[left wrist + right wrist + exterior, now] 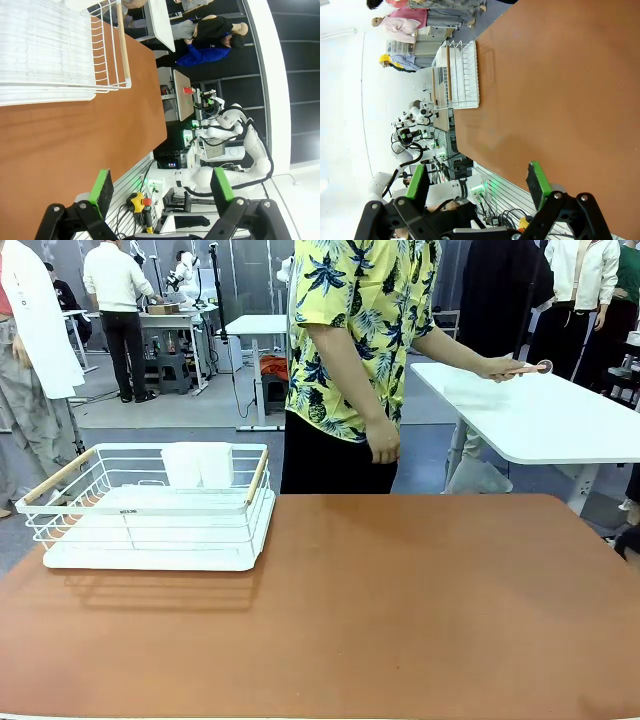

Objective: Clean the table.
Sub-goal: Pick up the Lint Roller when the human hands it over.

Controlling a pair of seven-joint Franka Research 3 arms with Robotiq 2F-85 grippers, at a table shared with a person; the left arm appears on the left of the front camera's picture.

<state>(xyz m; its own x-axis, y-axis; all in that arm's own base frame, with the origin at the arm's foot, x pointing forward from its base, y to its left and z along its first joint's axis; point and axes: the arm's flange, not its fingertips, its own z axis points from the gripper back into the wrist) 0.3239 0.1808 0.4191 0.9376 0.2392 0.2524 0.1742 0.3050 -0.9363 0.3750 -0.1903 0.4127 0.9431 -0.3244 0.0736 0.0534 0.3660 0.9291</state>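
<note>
While nothing is gripped, table (400,620): reddish-brown top, runs 9 to 3 o'clock in front view, bare apart from rack.
rack (150,510): white wire, 10 o'clock on table.
left gripper (161,181): fingers spread wide, empty.
right gripper (477,182): fingers apart, empty.
person's hand (505,367): 1 o'clock, over white table (560,430), holds small object.
step: likely waiting for clutter; come in from above, clear of person.
writing: dark tag (128,511) on rack rail, unreadable.

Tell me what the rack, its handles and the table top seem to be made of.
Rack: thin white bars, likely painted or coated metal wire. Handles: pale tan with a dull finish, probably wood. Table: smooth reddish-brown matte top with no visible grain, perhaps laminate; uncertain.
</note>
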